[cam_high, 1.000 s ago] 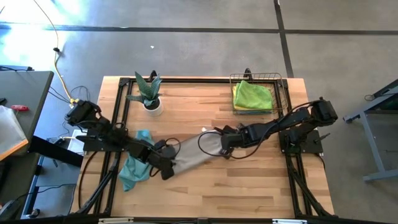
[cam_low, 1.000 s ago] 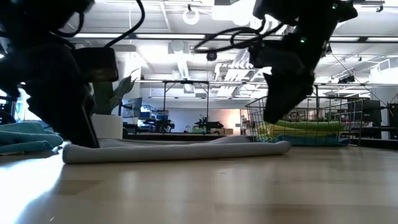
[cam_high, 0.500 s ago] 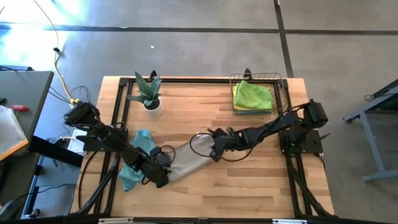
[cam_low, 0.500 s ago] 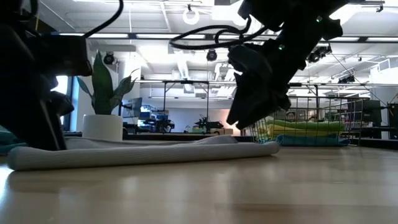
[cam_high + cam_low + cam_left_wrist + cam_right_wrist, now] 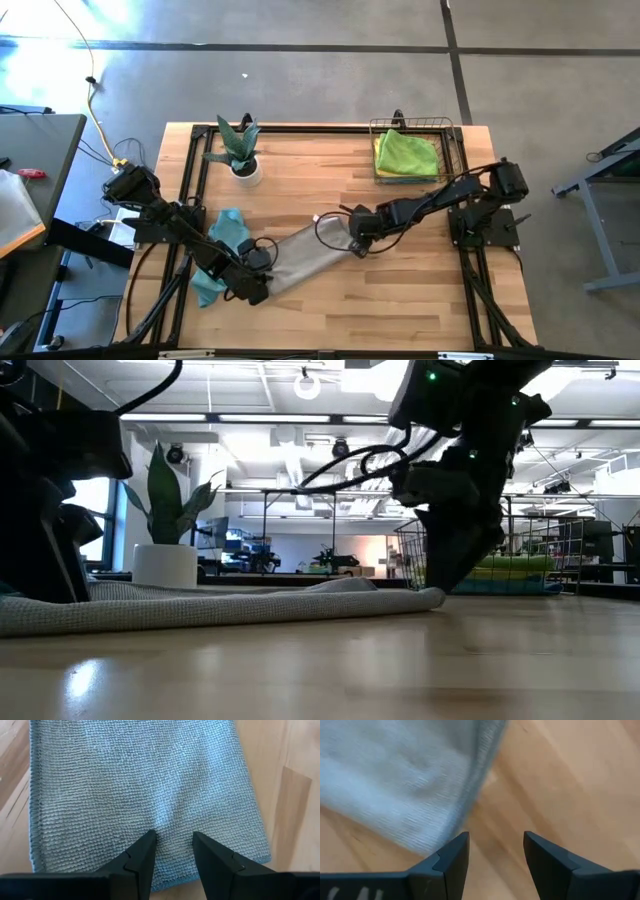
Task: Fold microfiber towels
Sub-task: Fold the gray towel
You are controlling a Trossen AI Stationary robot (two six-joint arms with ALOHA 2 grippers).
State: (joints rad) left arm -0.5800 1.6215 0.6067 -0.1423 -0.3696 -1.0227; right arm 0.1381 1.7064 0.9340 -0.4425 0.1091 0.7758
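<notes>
The teal towel [image 5: 215,255] lies bunched at the table's left edge, likely waiting its turn. Just beside it, the left pincer [image 5: 252,287] presses parted on one end of the grey towel [image 5: 305,255], gripping nothing, probably to pin or pinch that end. The grey towel stretches as a long band across the table [image 5: 400,300]. At its other end the right pincer [image 5: 357,245] stands open and empty, beside the corner. Folded green, yellow and blue towels [image 5: 406,153] lie in the wire basket [image 5: 455,150]; a potted plant [image 5: 240,150] stands behind. Beyond lies concrete floor.
</notes>
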